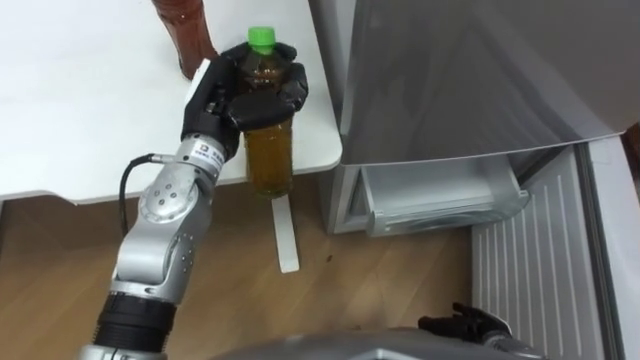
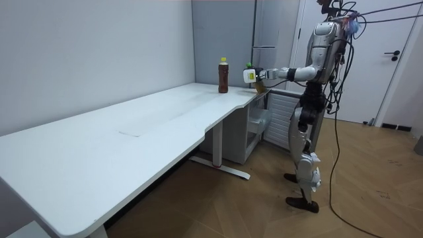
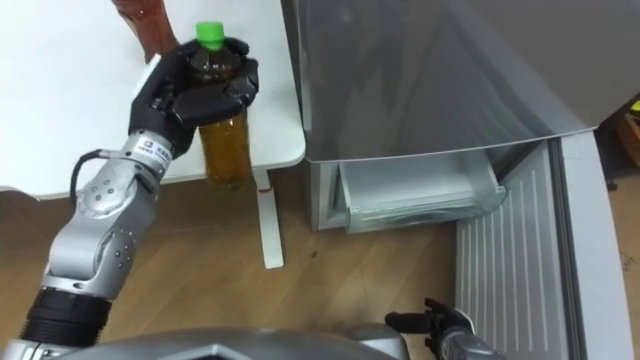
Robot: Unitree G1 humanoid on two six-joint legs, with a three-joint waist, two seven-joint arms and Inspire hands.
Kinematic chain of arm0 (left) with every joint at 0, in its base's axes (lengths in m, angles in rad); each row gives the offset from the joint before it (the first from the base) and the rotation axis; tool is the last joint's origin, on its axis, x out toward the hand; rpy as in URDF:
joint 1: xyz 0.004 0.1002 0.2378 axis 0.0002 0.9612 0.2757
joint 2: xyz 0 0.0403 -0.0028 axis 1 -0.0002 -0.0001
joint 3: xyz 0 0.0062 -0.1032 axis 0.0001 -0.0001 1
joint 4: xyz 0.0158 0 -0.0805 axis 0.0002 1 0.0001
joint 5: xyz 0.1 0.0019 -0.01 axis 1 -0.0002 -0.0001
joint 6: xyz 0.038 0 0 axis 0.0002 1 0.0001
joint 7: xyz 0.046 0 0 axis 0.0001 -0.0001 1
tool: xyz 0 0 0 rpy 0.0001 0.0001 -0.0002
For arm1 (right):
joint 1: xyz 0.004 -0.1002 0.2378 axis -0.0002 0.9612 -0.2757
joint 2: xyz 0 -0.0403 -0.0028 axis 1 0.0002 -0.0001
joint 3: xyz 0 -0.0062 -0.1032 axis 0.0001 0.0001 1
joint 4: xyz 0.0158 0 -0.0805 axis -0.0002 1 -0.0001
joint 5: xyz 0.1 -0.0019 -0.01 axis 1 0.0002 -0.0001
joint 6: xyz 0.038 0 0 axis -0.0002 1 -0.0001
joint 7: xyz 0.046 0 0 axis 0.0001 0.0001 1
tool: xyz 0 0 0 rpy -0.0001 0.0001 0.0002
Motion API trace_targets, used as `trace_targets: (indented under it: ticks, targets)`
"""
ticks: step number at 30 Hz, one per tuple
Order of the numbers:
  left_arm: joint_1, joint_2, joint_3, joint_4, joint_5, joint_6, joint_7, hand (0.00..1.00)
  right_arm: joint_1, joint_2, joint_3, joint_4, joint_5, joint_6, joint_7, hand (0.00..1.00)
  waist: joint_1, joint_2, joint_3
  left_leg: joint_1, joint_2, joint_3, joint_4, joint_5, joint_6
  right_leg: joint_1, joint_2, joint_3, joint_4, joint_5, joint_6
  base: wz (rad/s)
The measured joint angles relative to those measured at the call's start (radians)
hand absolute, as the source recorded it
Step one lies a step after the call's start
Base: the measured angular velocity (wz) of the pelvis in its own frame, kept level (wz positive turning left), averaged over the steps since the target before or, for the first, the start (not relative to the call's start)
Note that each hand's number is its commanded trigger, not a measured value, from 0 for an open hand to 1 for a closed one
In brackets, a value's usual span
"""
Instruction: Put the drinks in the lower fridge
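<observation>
My left hand point(image 1: 243, 92) is shut on a green-capped bottle of amber tea point(image 1: 270, 150), gripping it just under the cap. The bottle hangs upright at the white table's point(image 1: 80, 110) right corner, its lower half out past the edge and above the floor. A second bottle of red-brown drink point(image 1: 186, 35) stands on the table just behind the hand. To the right, the lower fridge compartment is open and shows a clear drawer point(image 1: 440, 195). My right hand point(image 1: 468, 323) is low at the bottom edge, fingers relaxed and holding nothing. In the room view I stand to the right of the table's far end and the fridge point(image 2: 264, 39).
The grey upper fridge door point(image 1: 470, 70) overhangs the open compartment. The lower door point(image 1: 540, 260), ribbed on its inner face, is swung out on the right. The table's white foot point(image 1: 286, 235) lies on the wooden floor below the held bottle.
</observation>
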Motion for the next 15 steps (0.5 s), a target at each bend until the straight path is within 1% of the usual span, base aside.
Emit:
trace_targets:
  ticks: [1, 2, 8, 10, 11, 15]
  targets:
    - [0.000, 0.001, 0.000, 0.001, 0.009, 0.011, 0.000, 1.00, 0.000, 0.000, 0.000, 0.000, 0.000, 0.000, 0.000, 0.00, 0.000, -0.001, 0.0006, -0.001, 0.001, 0.000, 0.000, 0.000, 0.000, 0.000, 0.001, 0.000, -0.001, 0.001, -0.001, 0.00]
    - [0.000, 0.001, 0.000, 0.001, 0.013, 0.014, 0.000, 1.00, -0.001, 0.001, 0.000, 0.000, 0.000, 0.000, 0.001, 0.00, 0.001, -0.001, 0.0006, 0.000, 0.001, 0.000, 0.000, 0.000, 0.000, 0.000, 0.001, 0.000, -0.001, 0.001, -0.001, 0.00]
    - [-0.002, -0.003, 0.001, -0.019, 0.007, 0.014, 0.000, 1.00, -0.004, 0.005, 0.006, -0.003, -0.013, 0.000, 0.001, 0.00, 0.003, -0.007, 0.0008, 0.000, 0.003, 0.005, 0.000, 0.000, 0.000, -0.003, 0.003, 0.001, 0.000, 0.001, -0.002, 0.00]
    - [-0.002, -0.003, 0.001, -0.019, -0.007, 0.014, 0.000, 1.00, -0.004, 0.006, 0.007, -0.006, -0.013, 0.001, 0.002, 0.00, 0.004, -0.010, 0.0006, 0.000, 0.003, 0.005, 0.000, 0.000, 0.000, -0.002, 0.002, 0.001, 0.001, 0.001, -0.002, 0.00]
    - [-0.002, -0.009, 0.001, -0.019, -0.015, 0.014, 0.000, 1.00, -0.005, 0.008, 0.009, -0.006, -0.013, 0.001, 0.002, 0.00, 0.005, -0.012, 0.0007, 0.000, 0.003, 0.005, 0.000, 0.000, 0.000, -0.003, 0.002, 0.000, 0.002, 0.002, -0.002, 0.00]
    - [-0.002, -0.010, 0.000, -0.019, -0.034, 0.014, 0.000, 1.00, -0.019, 0.013, 0.017, -0.009, -0.013, 0.001, 0.002, 0.00, 0.008, -0.017, 0.0008, 0.000, 0.003, 0.006, 0.000, 0.000, -0.001, -0.004, 0.002, -0.001, 0.004, 0.003, -0.002, 0.00]
